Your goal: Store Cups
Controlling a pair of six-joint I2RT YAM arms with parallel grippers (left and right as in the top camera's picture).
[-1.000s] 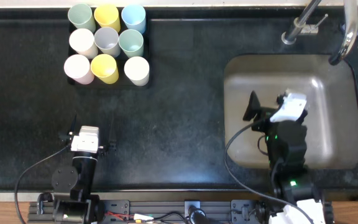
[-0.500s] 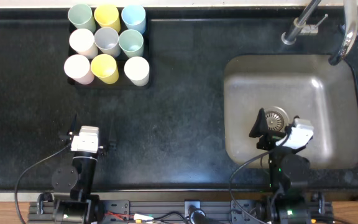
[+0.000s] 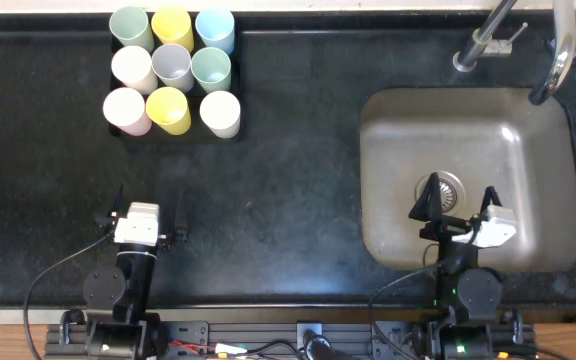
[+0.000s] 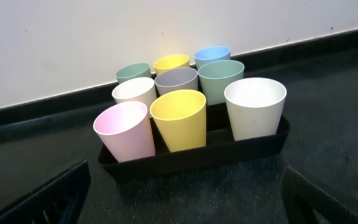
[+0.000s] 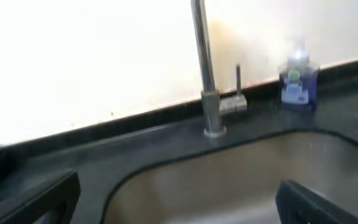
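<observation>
Several pastel cups stand upright in a black tray point(image 3: 192, 133) at the back left of the dark counter, among them a pink cup point(image 3: 126, 110), a yellow cup point(image 3: 168, 109) and a white cup point(image 3: 220, 113). The left wrist view looks at the same tray point(image 4: 191, 158) from a distance, with the pink cup point(image 4: 126, 130) nearest. My left gripper point(image 3: 149, 200) point(image 4: 188, 211) stands open and empty near the counter's front left, well short of the tray. My right gripper point(image 3: 458, 195) point(image 5: 176, 208) is open and empty over the front part of the sink point(image 3: 528, 130).
The steel sink has a drain point(image 3: 446, 186) near my right gripper. A faucet point(image 3: 483, 40) point(image 5: 204, 74) rises behind the sink, and a blue soap bottle point(image 5: 298, 78) stands by the wall. Dark counter point(image 3: 288, 180) stretches between tray and sink.
My right arm has drawn back toward its base, taking its gripper from the sink's middle to the sink's front part. The left arm and the cups have not moved.
</observation>
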